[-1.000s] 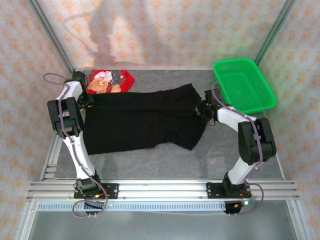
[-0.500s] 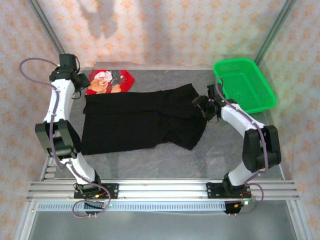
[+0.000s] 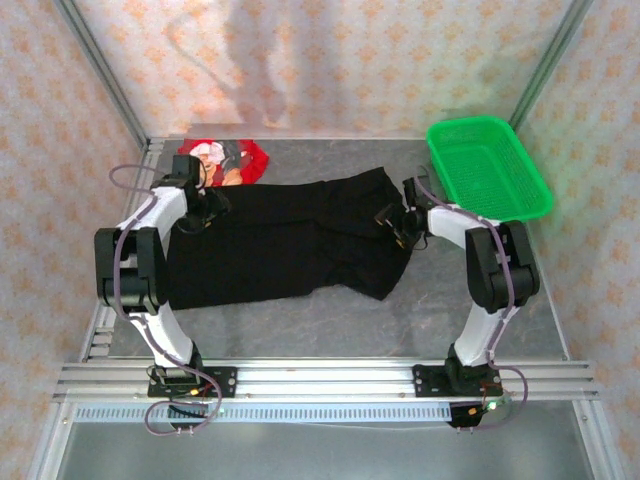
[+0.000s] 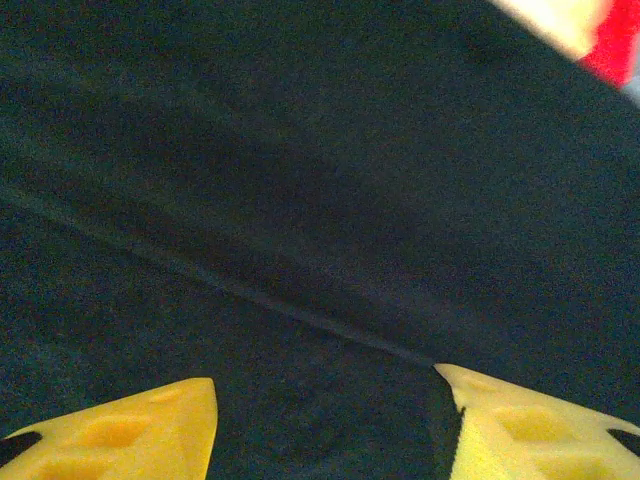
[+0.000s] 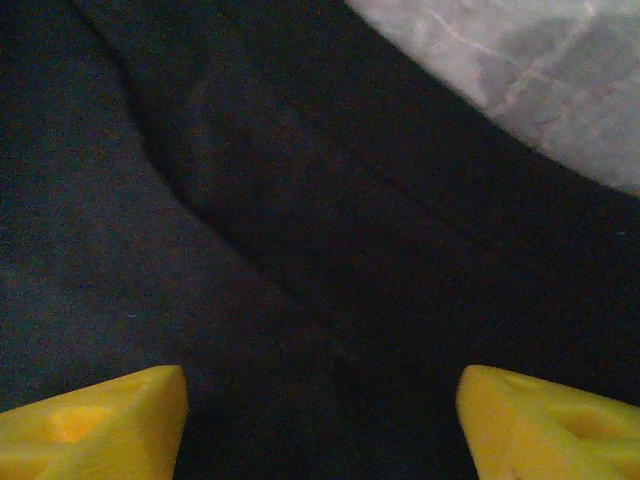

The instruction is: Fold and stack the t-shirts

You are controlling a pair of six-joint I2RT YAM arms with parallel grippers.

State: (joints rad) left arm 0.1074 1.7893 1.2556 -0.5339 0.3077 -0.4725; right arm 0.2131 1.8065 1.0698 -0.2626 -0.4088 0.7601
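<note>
The black t-shirt (image 3: 290, 245) lies spread flat across the middle of the table. The red t-shirt (image 3: 228, 158) is bunched at the back left, just beyond the black one's far edge, and a strip of it shows in the left wrist view (image 4: 612, 45). My left gripper (image 3: 205, 205) is moving above the black shirt's far left part, open, its yellow fingertips (image 4: 135, 435) apart with black cloth (image 4: 320, 250) beneath them. My right gripper (image 3: 395, 220) is over the shirt's right end, open too, fingertips (image 5: 545, 425) wide apart above black cloth (image 5: 250, 230).
A green mesh basket (image 3: 490, 170) stands at the back right, close behind the right arm. Bare grey table (image 3: 330, 320) runs in front of the black shirt, and a patch of it (image 5: 540, 70) shows past the shirt's edge. Frame posts rise at the back corners.
Both grippers have opened. The left arm swung up toward the back left corner and came back above the shirt's far left part. The right gripper shifted slightly at the right end.
</note>
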